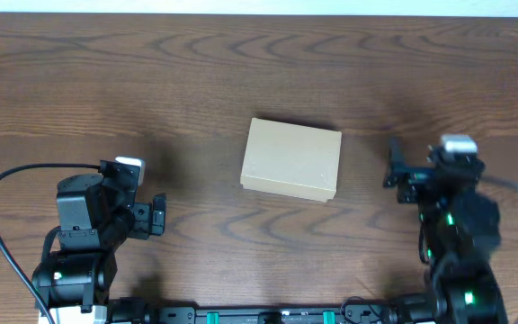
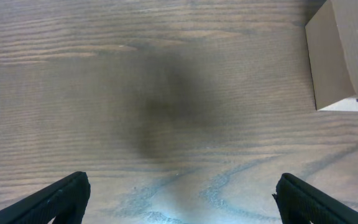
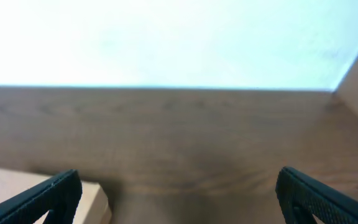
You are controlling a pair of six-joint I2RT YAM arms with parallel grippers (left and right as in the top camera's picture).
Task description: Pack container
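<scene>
Resting flat near the middle of the wooden table (image 1: 151, 72), the container (image 1: 291, 160) is seen from overhead as a plain tan cardboard box with its flap lid apparently folded shut. It is set between the two arms and touched by neither. The left gripper (image 2: 182, 181) is held spread wide over bare wood, nothing between its fingers (image 2: 61, 196), with a corner of the box showing at the upper right of its wrist view. The right gripper (image 3: 179, 176) is likewise parted and empty, and a tan corner, probably the same box, is glimpsed at the lower left of its view. The box is judged to be light and likely to slide on the smooth tabletop if pushed from one side only. Its matte card should offer fair friction. Its edges and corners are expected to be stiff, while the broad panels would probably dent under a hard pinch. A hold is best taken on the free edge of the lid, with the body steadied by the other arm, but which edge is hinged cannot be told.
</scene>
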